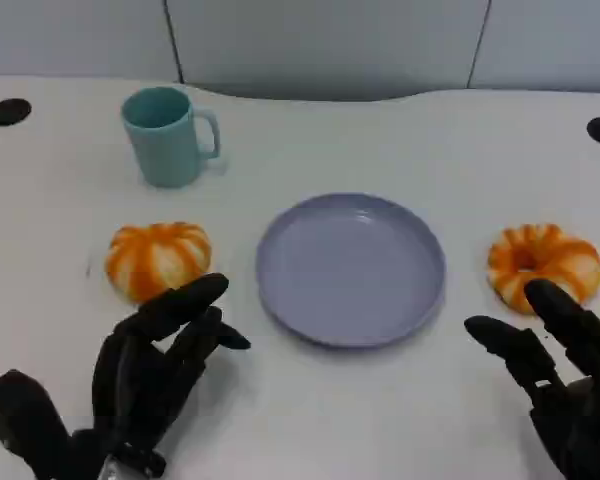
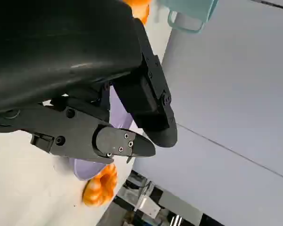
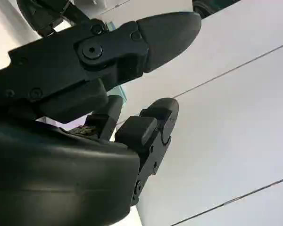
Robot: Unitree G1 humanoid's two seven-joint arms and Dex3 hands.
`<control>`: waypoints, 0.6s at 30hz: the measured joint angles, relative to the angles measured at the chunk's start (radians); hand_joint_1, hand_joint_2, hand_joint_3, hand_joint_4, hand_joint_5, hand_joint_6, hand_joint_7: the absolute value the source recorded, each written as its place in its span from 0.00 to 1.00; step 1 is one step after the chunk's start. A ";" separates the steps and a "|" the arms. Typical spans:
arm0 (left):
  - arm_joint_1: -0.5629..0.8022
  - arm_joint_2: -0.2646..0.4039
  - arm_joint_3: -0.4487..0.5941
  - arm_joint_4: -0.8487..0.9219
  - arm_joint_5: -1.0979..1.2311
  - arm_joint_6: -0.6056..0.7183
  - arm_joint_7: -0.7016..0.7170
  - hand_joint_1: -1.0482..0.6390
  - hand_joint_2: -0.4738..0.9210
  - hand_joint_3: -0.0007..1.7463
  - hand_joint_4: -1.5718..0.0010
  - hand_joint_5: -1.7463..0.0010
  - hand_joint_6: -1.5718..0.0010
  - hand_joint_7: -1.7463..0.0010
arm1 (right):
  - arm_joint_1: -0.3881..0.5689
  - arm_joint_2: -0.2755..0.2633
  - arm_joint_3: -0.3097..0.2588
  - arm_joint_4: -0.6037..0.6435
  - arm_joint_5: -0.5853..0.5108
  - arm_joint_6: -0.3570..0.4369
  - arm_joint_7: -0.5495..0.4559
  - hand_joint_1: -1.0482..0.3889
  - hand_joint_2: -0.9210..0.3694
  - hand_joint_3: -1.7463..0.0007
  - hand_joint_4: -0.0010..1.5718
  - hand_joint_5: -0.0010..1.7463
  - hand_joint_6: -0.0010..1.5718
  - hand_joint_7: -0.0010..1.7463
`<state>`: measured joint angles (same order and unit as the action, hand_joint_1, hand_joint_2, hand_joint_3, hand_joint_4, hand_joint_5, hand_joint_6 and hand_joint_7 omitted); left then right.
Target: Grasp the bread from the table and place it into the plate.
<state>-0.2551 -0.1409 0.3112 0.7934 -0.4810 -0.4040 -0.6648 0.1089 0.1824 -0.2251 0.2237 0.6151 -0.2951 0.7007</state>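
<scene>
— Since both hands hover with nothing in them, which one has the shorter reach?

— Start from the left hand (image 1: pixel 145 375), lower left of the frame: fingers spread, holding nothing, tips pointing up and right toward the plate; the left bread (image 1: pixel 157 258) lies on the tabletop (image 1: pixel 380 420) just above those tips. The topmost fingertip overlaps the bun's lower edge in the frame; whether it touches I cannot tell.

— And the other side?

— The right hand (image 1: pixel 560 385), lower right, is likewise spread and holding nothing. Its fingertips reach up to the lower edge of the right bread (image 1: pixel 543 262), a ring-shaped piece at centre right. Contact is again unclear.

— So neither is clearly nearer?

— Roughly equal, I'd judge. Both pieces are round, so no long axis matters. The plate (image 1: pixel 350 268) sits bare between them at frame centre, so either bread travels inward. The cup (image 1: pixel 168 135), upper left, stands well apart.
</scene>
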 measured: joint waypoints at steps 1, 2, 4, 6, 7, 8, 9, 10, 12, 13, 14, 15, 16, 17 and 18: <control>0.000 0.000 0.000 0.000 0.000 0.000 0.000 0.42 1.00 0.08 0.60 0.13 0.29 0.99 | 0.000 0.000 0.000 0.000 0.000 0.000 0.000 0.34 0.00 0.92 0.28 0.43 0.49 0.01; 0.000 0.000 0.000 0.000 0.000 0.000 0.000 0.42 1.00 0.08 0.60 0.13 0.29 0.99 | 0.000 0.000 0.000 0.000 0.000 0.000 0.000 0.34 0.00 0.92 0.28 0.43 0.49 0.01; 0.000 0.000 0.000 0.000 0.000 0.000 0.000 0.42 1.00 0.08 0.60 0.13 0.29 0.99 | 0.000 0.000 0.000 0.000 0.000 0.000 0.000 0.34 0.00 0.92 0.28 0.43 0.49 0.01; 0.000 0.000 0.000 0.000 0.000 0.000 0.000 0.42 1.00 0.08 0.60 0.13 0.29 0.99 | 0.000 0.000 0.000 0.000 0.000 0.000 0.000 0.34 0.00 0.92 0.28 0.43 0.49 0.01; 0.000 0.000 0.000 0.000 0.000 0.000 0.000 0.42 1.00 0.08 0.60 0.13 0.29 0.99 | 0.000 0.000 0.000 0.000 0.000 0.000 0.000 0.34 0.00 0.92 0.28 0.43 0.49 0.01; 0.000 0.000 0.000 0.000 0.000 0.000 0.000 0.42 1.00 0.08 0.60 0.13 0.29 0.99 | 0.000 0.000 0.000 0.000 0.000 0.000 0.000 0.34 0.00 0.92 0.28 0.43 0.49 0.01; 0.000 0.000 0.000 0.000 0.000 0.000 0.000 0.42 1.00 0.08 0.60 0.13 0.29 0.99 | 0.000 0.000 0.000 0.000 0.000 0.000 0.000 0.34 0.00 0.92 0.28 0.43 0.49 0.01; 0.000 0.000 0.000 0.000 0.000 0.000 0.000 0.42 1.00 0.08 0.60 0.13 0.29 0.99 | 0.000 0.000 0.000 0.000 0.000 0.000 0.000 0.34 0.00 0.92 0.28 0.43 0.49 0.01; 0.000 0.000 0.000 0.000 0.000 0.000 0.000 0.42 1.00 0.08 0.60 0.13 0.29 0.99 | 0.000 0.000 0.000 0.000 0.000 0.000 0.000 0.34 0.00 0.92 0.28 0.43 0.49 0.01; 0.000 0.000 0.000 0.000 0.000 0.000 0.000 0.42 1.00 0.08 0.60 0.13 0.29 0.99 | 0.000 0.000 0.000 0.000 0.000 0.000 0.000 0.34 0.00 0.92 0.28 0.43 0.49 0.01; 0.000 0.000 0.000 0.000 0.000 0.000 0.000 0.42 1.00 0.08 0.60 0.13 0.29 0.99 | 0.000 0.000 0.000 0.000 0.000 0.000 0.000 0.34 0.00 0.92 0.28 0.43 0.49 0.01; 0.000 0.000 0.000 0.000 0.000 0.000 0.000 0.42 1.00 0.08 0.60 0.13 0.29 0.99 | 0.000 0.000 0.000 0.000 0.000 0.000 0.000 0.34 0.00 0.92 0.28 0.43 0.49 0.01; 0.000 0.000 0.000 0.000 0.000 0.000 0.000 0.42 1.00 0.08 0.60 0.13 0.29 0.99 | 0.000 0.000 0.000 0.000 0.000 0.000 0.000 0.34 0.00 0.92 0.28 0.43 0.49 0.00; 0.000 0.000 0.000 0.000 0.000 0.000 0.000 0.42 1.00 0.08 0.60 0.13 0.29 0.99 | 0.000 0.000 0.000 0.000 0.000 0.000 0.000 0.34 0.00 0.92 0.28 0.43 0.49 0.00; 0.000 0.000 0.000 0.000 0.000 0.000 0.000 0.42 1.00 0.08 0.60 0.13 0.29 0.99 | 0.000 0.000 0.000 0.000 0.000 0.000 0.000 0.34 0.00 0.92 0.28 0.43 0.49 0.00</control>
<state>-0.2551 -0.1409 0.3112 0.7934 -0.4810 -0.4041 -0.6648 0.1089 0.1823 -0.2252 0.2237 0.6151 -0.2951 0.7007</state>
